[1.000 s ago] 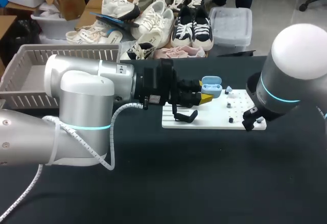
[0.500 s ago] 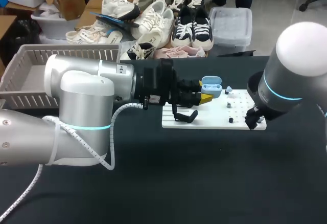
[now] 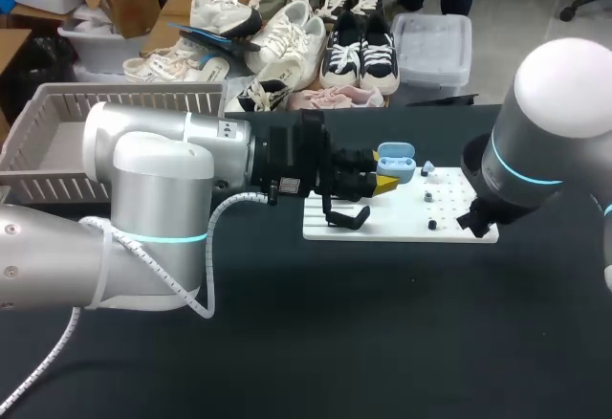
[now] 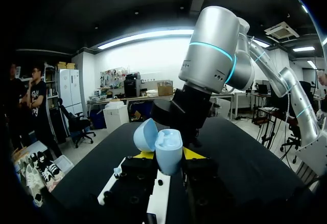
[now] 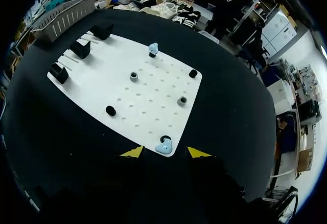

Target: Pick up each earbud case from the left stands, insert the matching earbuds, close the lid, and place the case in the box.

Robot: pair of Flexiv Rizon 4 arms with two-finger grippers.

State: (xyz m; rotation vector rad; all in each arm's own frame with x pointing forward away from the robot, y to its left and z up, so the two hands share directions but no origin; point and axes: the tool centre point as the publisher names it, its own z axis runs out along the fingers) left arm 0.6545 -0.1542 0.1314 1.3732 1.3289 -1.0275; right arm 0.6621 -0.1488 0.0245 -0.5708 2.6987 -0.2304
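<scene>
Early stage, judged. Left gripper clamped on blue earbud case, lid open, held above white pegboard. Right gripper open, straddling blue earbud at pegboard corner, not grasped. Second earbud at far edge. Left to do: insert both, close lid, case into basket.

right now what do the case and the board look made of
The case looks like plastic: smooth light blue, rounded moulded shell, soft sheen. The board is probably rigid plastic or painted sheet: flat matte white, with a regular grid of holes.
</scene>
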